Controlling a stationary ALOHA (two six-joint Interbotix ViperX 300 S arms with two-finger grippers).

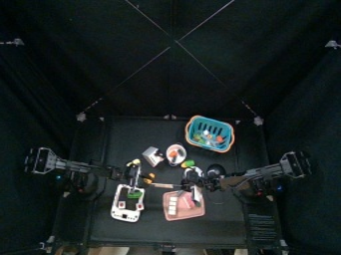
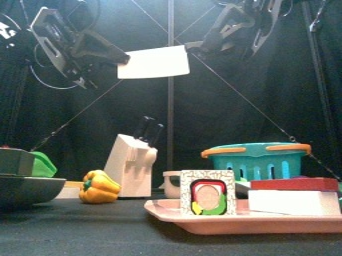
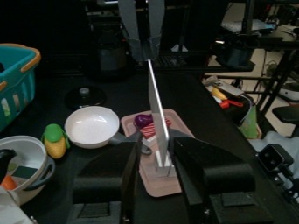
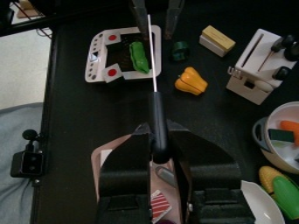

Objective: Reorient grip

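While held aloft, cleaver (image 2: 158, 63) between (both) pincers

Two black robot arms are built from tubular links and blocky joint housings. In the front view, the left arm (image 2: 67, 40) fills the upper left and the right arm (image 2: 254, 25) the upper right, both trailing thin black cables. Each wrist view shows broad, matte black jaws with rounded shoulders rising from the bottom edge.

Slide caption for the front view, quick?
Both grippers hold a cleaver aloft between them above the knife block, pepper and teal basket.
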